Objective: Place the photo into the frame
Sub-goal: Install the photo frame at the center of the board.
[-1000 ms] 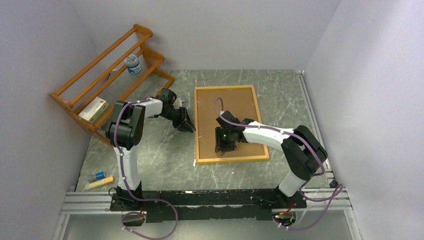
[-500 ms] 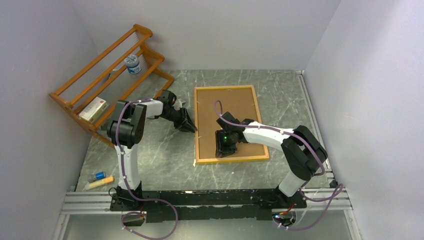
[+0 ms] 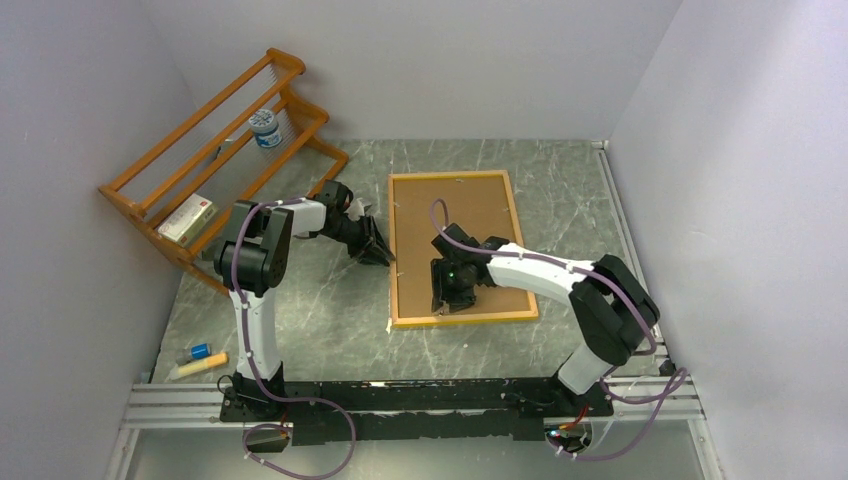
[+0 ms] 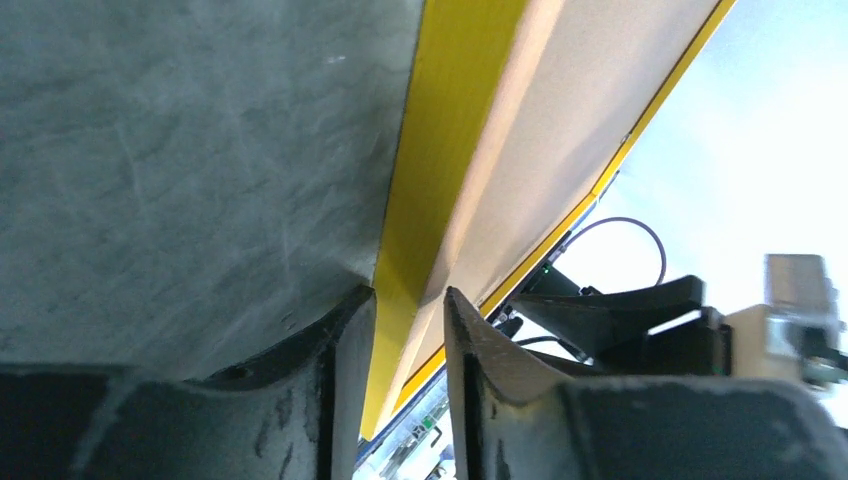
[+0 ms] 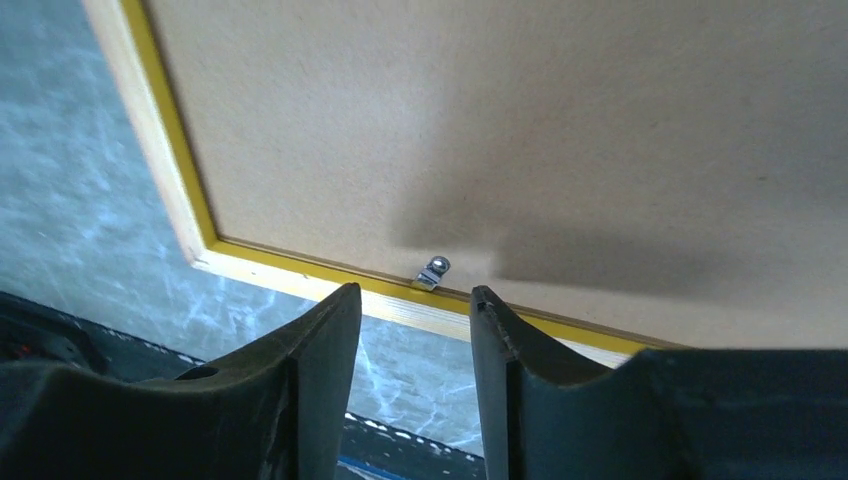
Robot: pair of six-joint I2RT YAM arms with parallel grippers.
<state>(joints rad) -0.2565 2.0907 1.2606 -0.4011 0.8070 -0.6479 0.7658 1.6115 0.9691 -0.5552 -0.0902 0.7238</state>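
Observation:
The frame (image 3: 470, 319) lies face down on the table, its wood-orange border up, with the brown hardboard panel (image 3: 455, 215) set in it. My left gripper (image 3: 385, 257) is at the frame's left rail. In the left wrist view its jaws (image 4: 410, 295) are slightly open astride the yellow rail (image 4: 450, 120). My right gripper (image 3: 447, 302) hovers over the frame's near end. It is open (image 5: 415, 290) and empty, just above a small metal clip (image 5: 432, 270) by the near rail (image 5: 300, 263). The photo is hidden; a white sliver (image 3: 389, 325) pokes out at the near left corner.
An orange-brown slatted rack (image 3: 215, 150) stands at the back left, holding a white jar (image 3: 265, 128) and a small box (image 3: 187, 218). Two small tubes (image 3: 200, 358) lie near the front left. Walls close in at the left, the back and the right.
My right gripper has edged slightly toward the frame's near rail. My left gripper has stayed at the left rail.

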